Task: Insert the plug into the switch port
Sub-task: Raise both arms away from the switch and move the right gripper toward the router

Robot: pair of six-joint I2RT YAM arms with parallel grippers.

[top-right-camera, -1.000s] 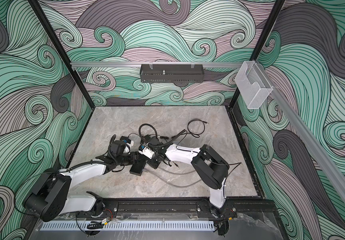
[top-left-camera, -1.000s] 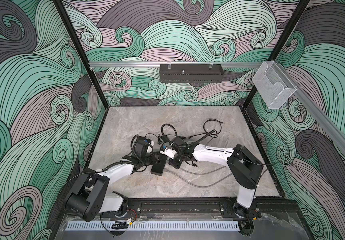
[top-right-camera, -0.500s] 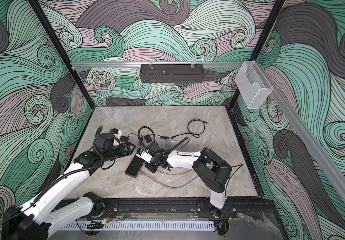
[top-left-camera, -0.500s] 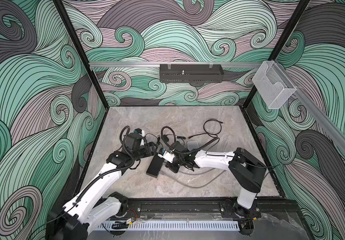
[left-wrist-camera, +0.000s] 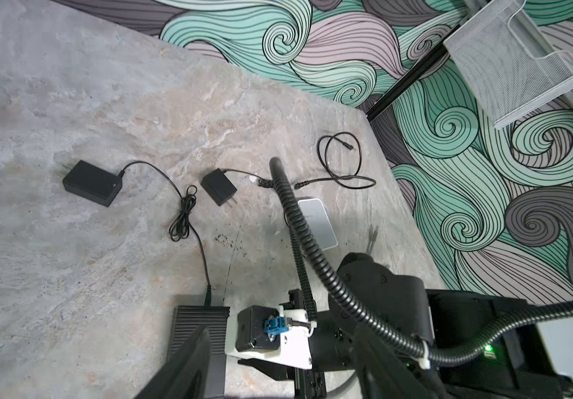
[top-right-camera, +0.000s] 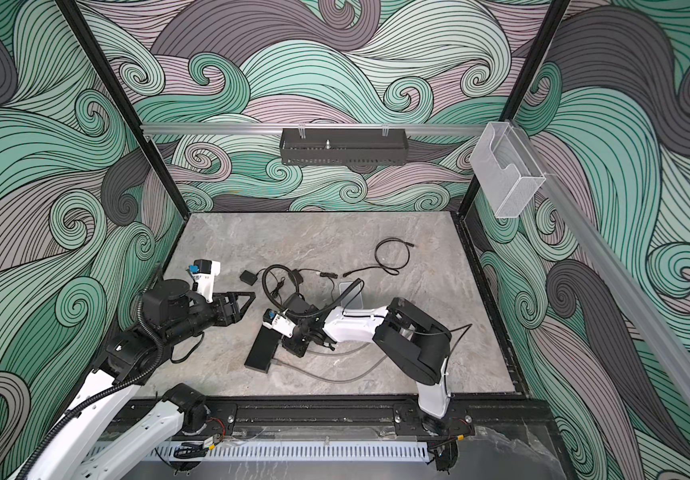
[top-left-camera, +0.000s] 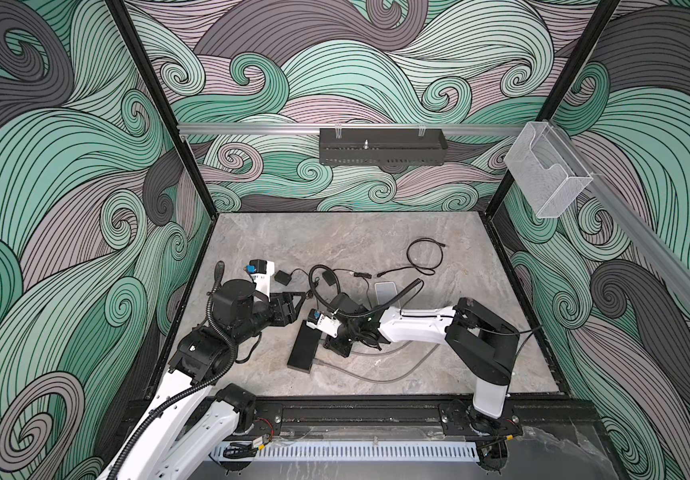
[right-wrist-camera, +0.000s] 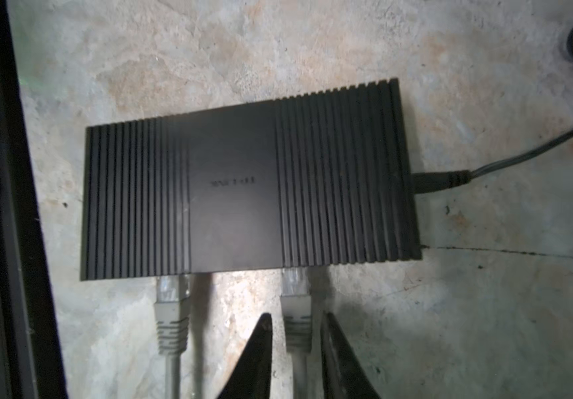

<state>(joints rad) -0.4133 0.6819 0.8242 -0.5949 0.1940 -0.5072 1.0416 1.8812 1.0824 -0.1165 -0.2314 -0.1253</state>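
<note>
The black ribbed switch (right-wrist-camera: 243, 193) lies flat on the stone table, seen in both top views (top-left-camera: 304, 347) (top-right-camera: 263, 345). Two grey plugs sit in the ports on its long side. My right gripper (right-wrist-camera: 296, 316) is open, its fingers either side of the nearer plug (right-wrist-camera: 295, 300) with a thin gap on each side. The other plug (right-wrist-camera: 171, 311) is beside it. My left gripper (top-left-camera: 295, 305) hangs open and empty, up and to the left of the switch (left-wrist-camera: 198, 324).
A black power lead (right-wrist-camera: 444, 179) enters the switch's short end. Two black adapters (left-wrist-camera: 91, 183) (left-wrist-camera: 218, 189), a white phone-like slab (top-left-camera: 385, 291) and a looped black cable (top-left-camera: 422, 257) lie behind. Grey cables trail off to the right. The frame rail (right-wrist-camera: 2, 207) runs close by.
My left arm has lifted and drawn back to the left, away from the switch. My right gripper's jaws have parted from the plug. The switch has shifted a little towards the front.
</note>
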